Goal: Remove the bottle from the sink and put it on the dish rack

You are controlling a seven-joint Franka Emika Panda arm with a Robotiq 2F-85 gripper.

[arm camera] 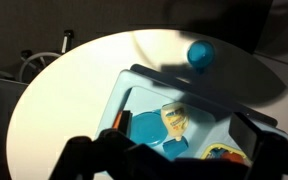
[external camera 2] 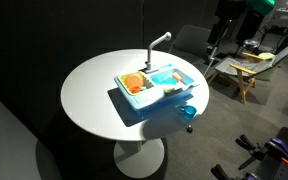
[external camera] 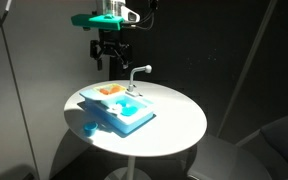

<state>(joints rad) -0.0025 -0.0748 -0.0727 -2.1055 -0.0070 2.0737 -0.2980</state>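
The light blue sink (external camera: 124, 115) sits on a round white table, and it also shows in an exterior view (external camera 2: 174, 78) and the wrist view (arm camera: 144, 85). A pale yellow bottle (arm camera: 174, 120) with a blue label lies in the basin next to a round blue piece. The yellow dish rack (external camera: 109, 90) forms one end of the unit, and it shows in an exterior view (external camera 2: 134, 83) and partly at the bottom of the wrist view (arm camera: 224, 156). My gripper (external camera: 109, 52) hangs open and empty well above the sink. Its dark fingers (arm camera: 184, 160) frame the basin.
A pale curved faucet (external camera: 137, 73) stands at the back of the sink unit (external camera 2: 159, 42). A small blue round piece (external camera: 89, 128) lies on the white table (external camera: 174, 120) beside the unit (arm camera: 200, 53). Chairs and equipment stand beyond the table (external camera 2: 246, 65).
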